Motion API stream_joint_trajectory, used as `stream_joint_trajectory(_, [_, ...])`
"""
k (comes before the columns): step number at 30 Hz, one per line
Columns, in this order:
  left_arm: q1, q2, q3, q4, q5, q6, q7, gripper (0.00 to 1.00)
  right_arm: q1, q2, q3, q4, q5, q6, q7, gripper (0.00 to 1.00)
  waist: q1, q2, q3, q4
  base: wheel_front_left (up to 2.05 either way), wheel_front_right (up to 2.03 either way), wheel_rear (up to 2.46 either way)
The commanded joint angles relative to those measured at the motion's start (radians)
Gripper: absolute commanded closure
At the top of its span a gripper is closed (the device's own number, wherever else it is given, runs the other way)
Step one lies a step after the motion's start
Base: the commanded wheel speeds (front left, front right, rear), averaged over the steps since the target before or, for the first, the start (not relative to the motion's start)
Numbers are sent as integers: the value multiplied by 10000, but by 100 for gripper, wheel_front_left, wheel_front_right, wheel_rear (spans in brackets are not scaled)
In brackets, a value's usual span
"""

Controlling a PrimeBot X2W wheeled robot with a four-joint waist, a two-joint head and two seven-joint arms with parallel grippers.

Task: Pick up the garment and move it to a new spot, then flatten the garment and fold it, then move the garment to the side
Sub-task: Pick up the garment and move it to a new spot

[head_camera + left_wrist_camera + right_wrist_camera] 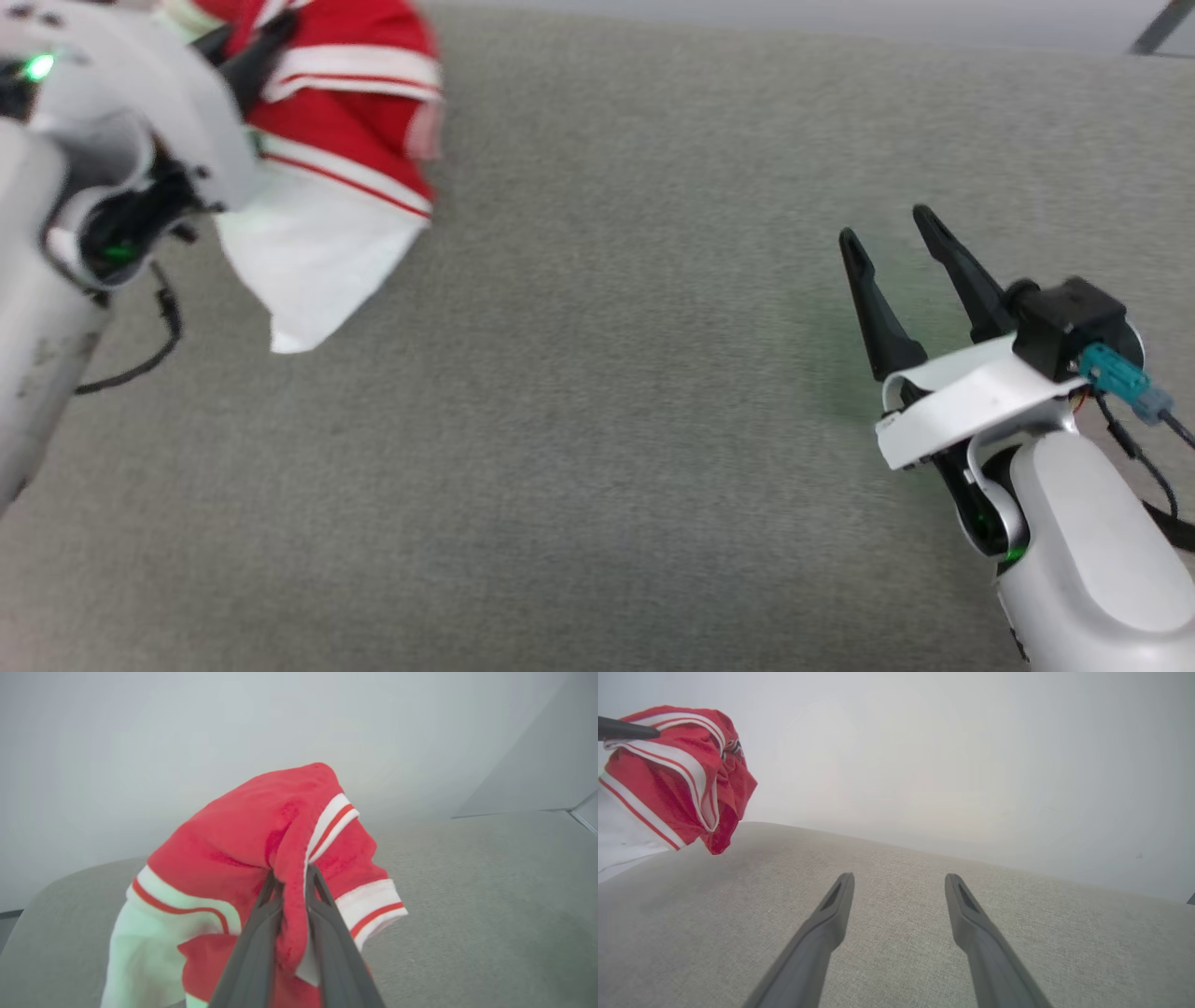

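head view: the left gripper point(250, 39) is clamped on the garment point(345, 121), a red and white bundle that hangs from its fingers. a white panel trails below them toward the grey cloth surface point(607, 420); whether the panel touches the surface cannot be told. the right gripper point(882, 224) sits well apart from the garment, fingers spread, with nothing between them.

left wrist view: the left gripper point(290, 872) pinches a red fold right at its fingertips. the rest of the garment point(224, 849) bunches around and beyond them, raised off the surface.

right wrist view: the right gripper point(899, 877) holds its fingers wide apart over bare cloth. the garment point(668, 779) is off to its left and higher.

the step in hand looks like the first one, carrying the garment to a new spot. the next move calls for a steady carry with a firm pinch, then a low release with room to spread. the free right gripper looks ready to help flatten.
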Motion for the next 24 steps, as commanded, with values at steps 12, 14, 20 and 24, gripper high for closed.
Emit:
stream_joint_trajectory(12, [-1903, -925, -3533, -2602, -359, 14, 465, 100, 704, 703, -762, 6, 294, -3, -332, 0, 0, 0, -112, -2516, 0, 0, 0])
stream_joint_trajectory(14, [-2144, -1192, -3991, -2708, -398, 14, 585, 100, 714, 818, -828, -24, 336, -3, -340, 0, 0, 0, 84, -2869, 0, 0, 0])
stream_joint_trajectory(20, [-1974, -1438, -4394, -3429, 187, 13, 1685, 100, 887, 1128, -1228, -418, 491, -3, -349, 0, 0, 0, 634, -3815, 0, 0, 0])
stream_joint_trajectory(24, [-1304, -1115, -4372, -4097, 651, 13, 2834, 100, 1037, 1251, -1469, -693, 563, -3, -351, 0, 0, 0, 812, -4247, 0, 0, 0])
